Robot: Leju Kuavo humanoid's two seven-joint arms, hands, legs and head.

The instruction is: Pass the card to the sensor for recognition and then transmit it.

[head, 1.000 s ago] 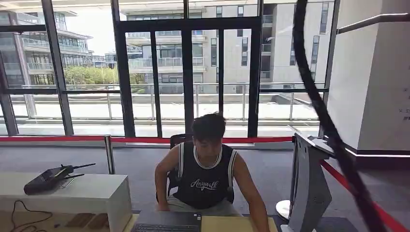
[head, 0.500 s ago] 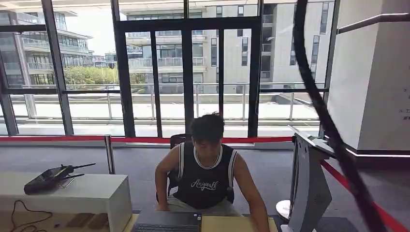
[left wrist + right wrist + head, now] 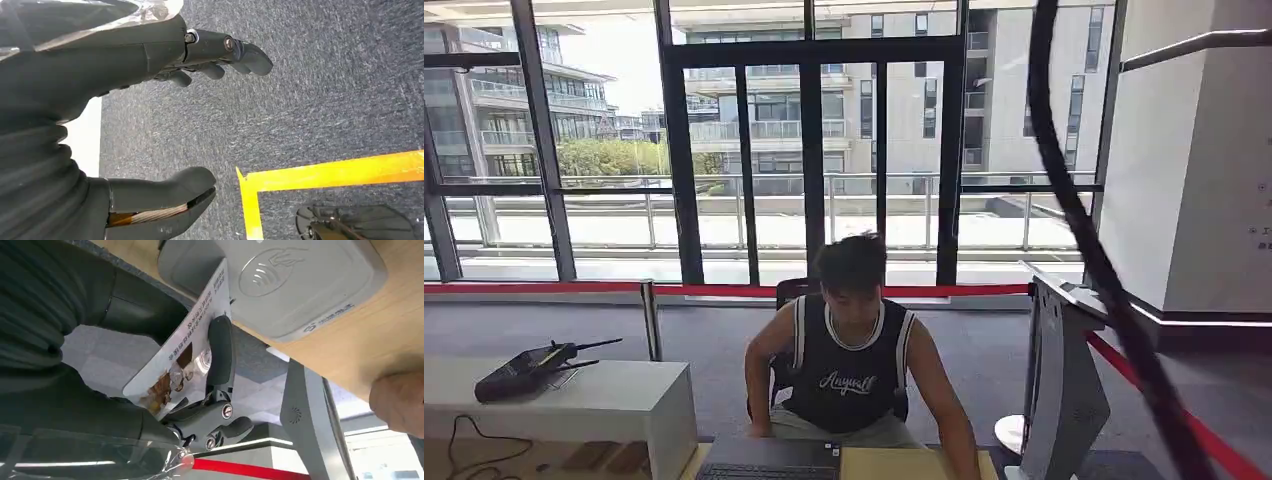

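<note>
Right wrist view, my right robot hand [image 3: 200, 390] grasping the card [image 3: 182, 347] against the grey sensor [image 3: 300, 285] on the wooden table [image 3: 360, 355], my left robot hand [image 3: 150, 115] released, fingers spread above grey carpet [image 3: 325, 90].

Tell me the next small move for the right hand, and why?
Probably bring the card flat onto the sensor. The right hand holds the card on edge next to the sensor's grey face, apparently not yet lying on it. A person's hand rests on the table nearby.
</note>
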